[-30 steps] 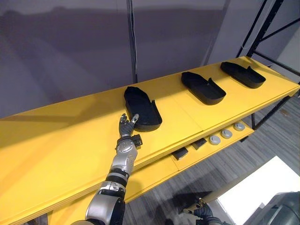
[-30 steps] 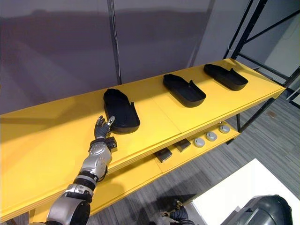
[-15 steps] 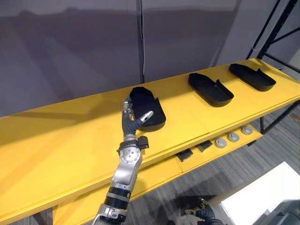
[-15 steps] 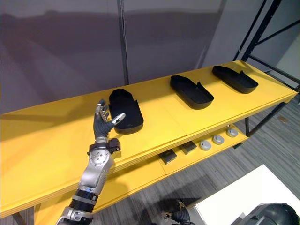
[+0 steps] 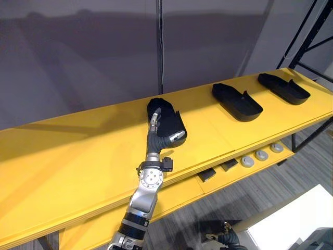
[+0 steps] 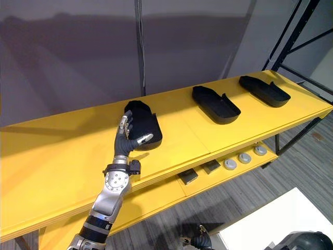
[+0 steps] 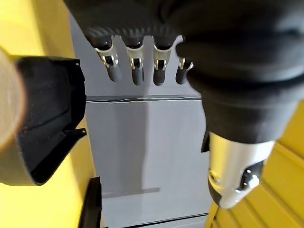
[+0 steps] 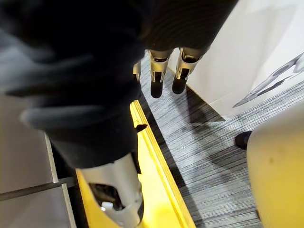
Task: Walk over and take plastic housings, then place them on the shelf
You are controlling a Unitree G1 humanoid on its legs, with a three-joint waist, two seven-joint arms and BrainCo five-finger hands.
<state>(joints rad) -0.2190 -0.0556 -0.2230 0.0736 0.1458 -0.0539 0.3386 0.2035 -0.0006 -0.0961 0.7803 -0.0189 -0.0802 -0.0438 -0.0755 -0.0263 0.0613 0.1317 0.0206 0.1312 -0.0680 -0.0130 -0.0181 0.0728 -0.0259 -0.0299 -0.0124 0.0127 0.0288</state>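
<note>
Three black plastic housings lie on the yellow shelf [image 5: 67, 156], well apart: left housing [image 5: 169, 117], middle housing [image 5: 237, 101], right housing [image 5: 283, 87]. Left hand [image 5: 155, 138] is raised just near of the left housing, fingers straight, thumb out, holding nothing. Right hand [image 8: 156, 80] hangs low, fingers relaxed, empty. My read: these three are placed, and I can't tell if more are left to fetch.
</note>
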